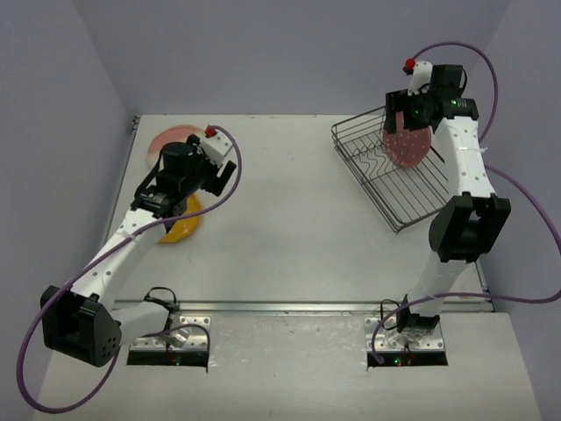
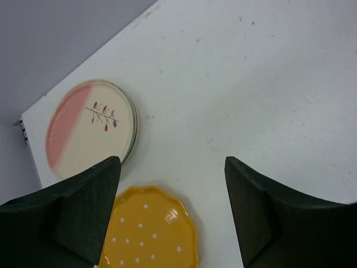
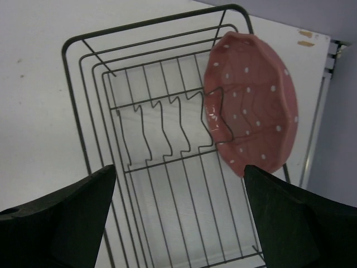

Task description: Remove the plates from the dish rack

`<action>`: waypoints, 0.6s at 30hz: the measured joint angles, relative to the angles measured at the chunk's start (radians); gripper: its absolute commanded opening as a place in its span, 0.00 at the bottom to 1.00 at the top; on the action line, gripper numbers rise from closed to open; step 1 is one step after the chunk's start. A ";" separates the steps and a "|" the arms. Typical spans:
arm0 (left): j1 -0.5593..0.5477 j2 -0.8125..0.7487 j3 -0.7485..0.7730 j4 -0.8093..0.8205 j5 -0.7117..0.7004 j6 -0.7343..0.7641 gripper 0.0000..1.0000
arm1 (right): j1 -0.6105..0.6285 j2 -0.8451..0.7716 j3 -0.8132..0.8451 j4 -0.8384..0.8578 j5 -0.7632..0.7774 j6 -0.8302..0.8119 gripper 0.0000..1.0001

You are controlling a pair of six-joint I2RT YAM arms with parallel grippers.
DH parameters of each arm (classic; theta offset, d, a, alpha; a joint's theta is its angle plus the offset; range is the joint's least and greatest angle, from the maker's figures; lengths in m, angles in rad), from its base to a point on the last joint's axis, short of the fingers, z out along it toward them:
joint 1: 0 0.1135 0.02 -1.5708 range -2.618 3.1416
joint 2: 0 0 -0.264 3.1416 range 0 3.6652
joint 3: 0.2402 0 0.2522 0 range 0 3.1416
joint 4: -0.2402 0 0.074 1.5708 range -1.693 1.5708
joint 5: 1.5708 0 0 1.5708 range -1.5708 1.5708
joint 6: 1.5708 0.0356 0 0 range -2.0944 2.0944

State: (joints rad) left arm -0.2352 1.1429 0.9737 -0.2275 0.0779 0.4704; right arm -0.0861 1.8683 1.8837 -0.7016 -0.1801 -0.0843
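I am hovering my right gripper (image 3: 179,178), jaws wide apart and empty, over the dish rack (image 1: 408,189) at the table's (image 1: 298,219) far right corner, where one pink dotted plate (image 3: 254,111) is standing on edge at the rack's end. My left gripper (image 2: 172,184), jaws apart and empty, is hanging above the yellow plate (image 2: 150,234) lying flat near the far left corner, just beside the cream-and-pink plate (image 2: 89,125). I am judging that a pinch on the wavy rim could slip, or drag the light wire rack along.
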 measured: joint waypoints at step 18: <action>-0.202 0.150 0.004 -0.008 -0.144 -0.108 0.77 | -0.141 0.287 0.226 0.011 0.107 -0.176 0.99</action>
State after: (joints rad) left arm -0.4368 1.2926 0.9777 -0.2359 -0.0658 0.3624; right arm -0.2270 2.1556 2.1098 -0.6907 -0.0731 -0.2607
